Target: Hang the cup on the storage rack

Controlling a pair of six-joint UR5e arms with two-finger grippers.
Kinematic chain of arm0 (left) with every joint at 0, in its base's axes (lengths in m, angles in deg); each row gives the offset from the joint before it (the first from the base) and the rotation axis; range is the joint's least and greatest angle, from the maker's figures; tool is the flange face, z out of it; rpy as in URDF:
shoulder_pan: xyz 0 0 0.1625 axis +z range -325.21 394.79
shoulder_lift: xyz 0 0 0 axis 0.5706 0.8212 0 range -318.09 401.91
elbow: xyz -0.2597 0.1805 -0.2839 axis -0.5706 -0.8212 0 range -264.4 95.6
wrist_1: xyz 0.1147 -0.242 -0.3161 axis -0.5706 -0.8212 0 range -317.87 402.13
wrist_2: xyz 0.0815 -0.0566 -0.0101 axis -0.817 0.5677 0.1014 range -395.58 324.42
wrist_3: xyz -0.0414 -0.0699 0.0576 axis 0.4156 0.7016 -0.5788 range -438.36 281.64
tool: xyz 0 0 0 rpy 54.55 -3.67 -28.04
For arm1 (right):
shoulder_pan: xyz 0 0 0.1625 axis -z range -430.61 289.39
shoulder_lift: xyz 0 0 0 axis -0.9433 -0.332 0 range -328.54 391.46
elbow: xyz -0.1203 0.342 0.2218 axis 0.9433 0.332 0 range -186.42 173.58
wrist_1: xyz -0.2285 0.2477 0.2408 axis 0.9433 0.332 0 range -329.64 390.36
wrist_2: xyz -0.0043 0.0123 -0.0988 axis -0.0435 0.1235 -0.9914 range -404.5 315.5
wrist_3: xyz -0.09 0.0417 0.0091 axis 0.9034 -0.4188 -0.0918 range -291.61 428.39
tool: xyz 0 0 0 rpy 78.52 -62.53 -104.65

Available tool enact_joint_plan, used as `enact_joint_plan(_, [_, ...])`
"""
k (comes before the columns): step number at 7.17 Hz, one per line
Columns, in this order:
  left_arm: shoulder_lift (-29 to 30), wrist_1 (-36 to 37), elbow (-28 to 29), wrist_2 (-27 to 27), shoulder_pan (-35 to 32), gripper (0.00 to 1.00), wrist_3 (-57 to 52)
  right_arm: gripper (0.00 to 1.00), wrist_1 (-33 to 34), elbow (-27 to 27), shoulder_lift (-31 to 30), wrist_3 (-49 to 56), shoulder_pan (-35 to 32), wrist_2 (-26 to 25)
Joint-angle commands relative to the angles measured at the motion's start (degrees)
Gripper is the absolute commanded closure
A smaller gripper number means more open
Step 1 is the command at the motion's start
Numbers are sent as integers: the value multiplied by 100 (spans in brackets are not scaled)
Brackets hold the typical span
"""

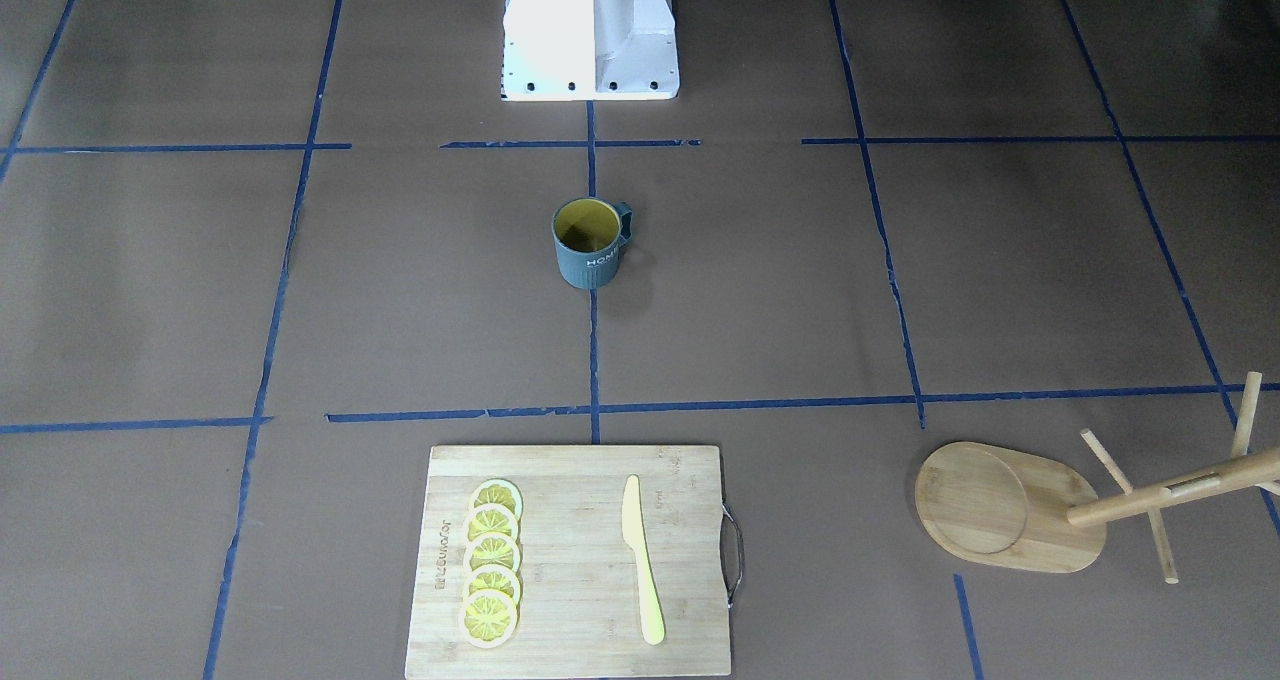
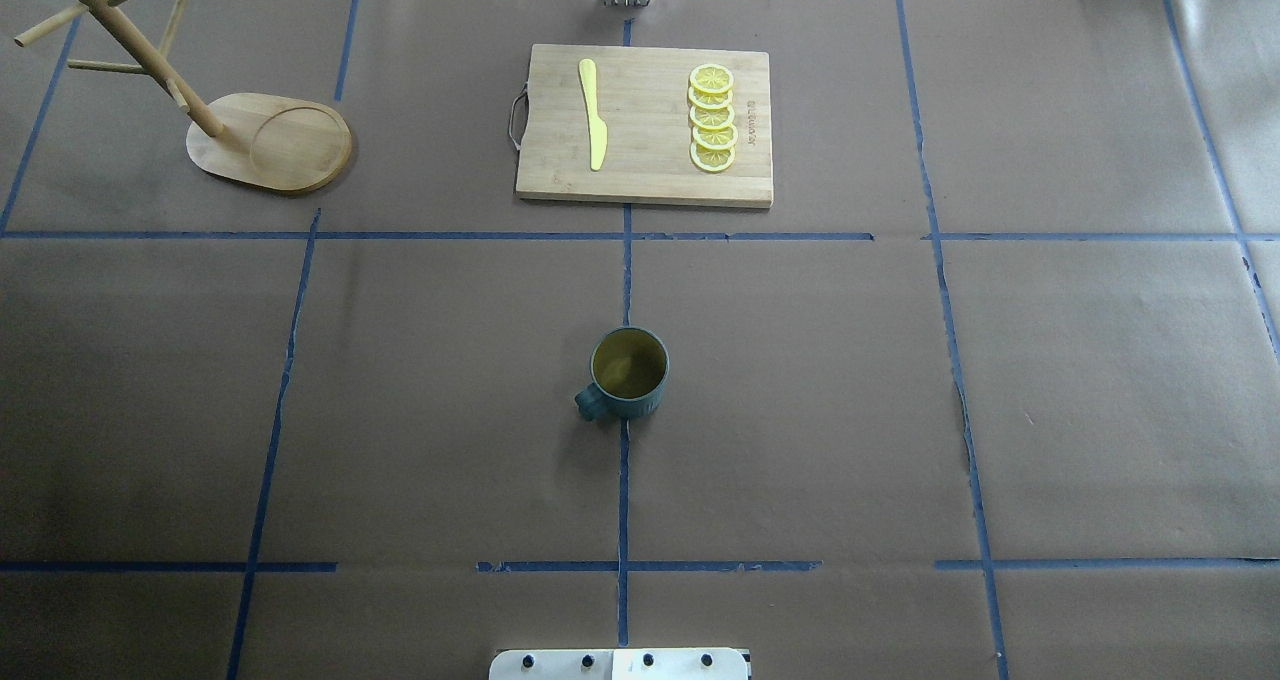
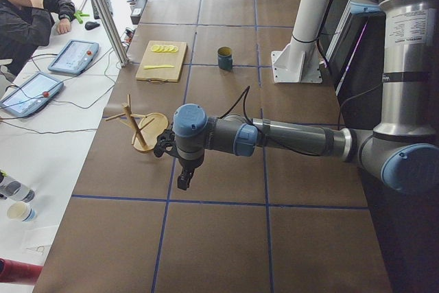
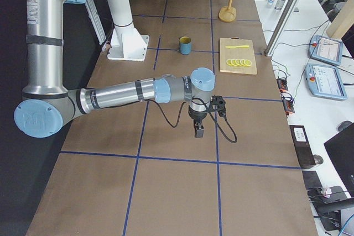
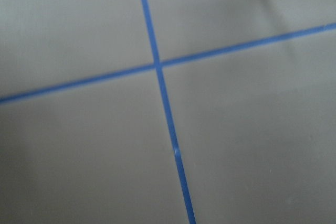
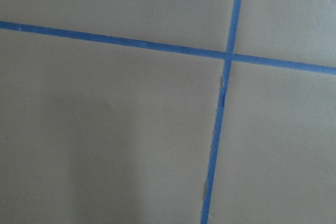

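The cup (image 1: 588,260), a dark teal ribbed mug with a yellow inside, stands upright at the table's middle (image 2: 628,365), handle toward the robot's left. The bamboo storage rack (image 1: 985,505) stands at the far left corner (image 2: 290,145), with its post and pegs rising from the oval base. Both grippers hang over bare table away from the cup. The left gripper (image 3: 184,180) shows only in the exterior left view, near the rack (image 3: 147,128). The right gripper (image 4: 198,131) shows only in the exterior right view. I cannot tell whether either is open or shut. Both wrist views show blue tape lines, and the left one also a pale edge of the rack's base.
A bamboo cutting board (image 2: 645,160) with a yellow knife (image 2: 592,110) and several lemon slices (image 2: 712,120) lies at the far middle. The robot's white base (image 1: 590,40) is behind the cup. An operator (image 3: 27,12) sits at a side table with tablets.
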Motion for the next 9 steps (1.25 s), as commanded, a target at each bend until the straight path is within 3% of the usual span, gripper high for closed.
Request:
enact_joint_plan(1, [53,-542,-75,271,307,0,29,0,-29,-58,-407,-13,-511,47])
enact_joint_plan(2, [79,-659,-484,237,866,0,204,0,-29,-137,-408,-56,-522,39])
enact_joint_plan(4, [734,-670,-778,342,1493,0,2017,0,-37,-207,-390,-57,-522,56])
enact_joint_plan(7, [1702,-696,-691,54,2836,0,1298,0,-37,-199,-355,-57,-522,65])
enact_joint_plan(9, [1784,-1219,-752,52,3419,0,1540,0,-37,-190,-355,-57,-522,83])
